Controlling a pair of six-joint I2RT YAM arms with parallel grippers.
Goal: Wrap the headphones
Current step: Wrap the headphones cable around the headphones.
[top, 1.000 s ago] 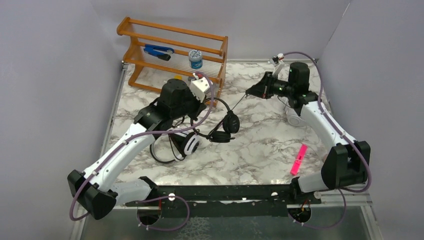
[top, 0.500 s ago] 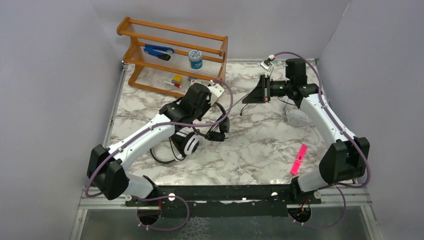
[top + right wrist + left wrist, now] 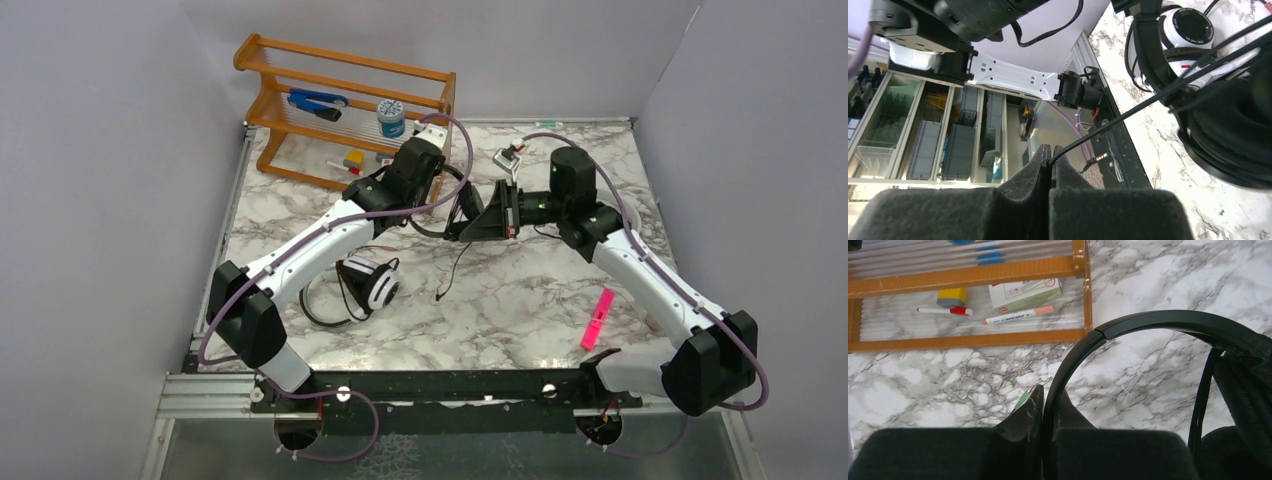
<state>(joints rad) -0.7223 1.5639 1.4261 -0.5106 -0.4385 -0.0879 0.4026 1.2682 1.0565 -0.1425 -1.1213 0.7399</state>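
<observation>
Headband of the black headphones (image 3: 1148, 320) sits pinched in our closed left gripper (image 3: 1042, 400); our right gripper (image 3: 1050, 156) is closed too, nipping a black cord (image 3: 1128, 107) at its fingertips.

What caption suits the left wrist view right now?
Left tool clamped on the headband of the black headphones, above the marble table, wooden rack behind.

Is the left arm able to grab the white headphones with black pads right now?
Probably not yet: its fingers are shut on the black headband. The white headphones lie uncovered, though.
</observation>
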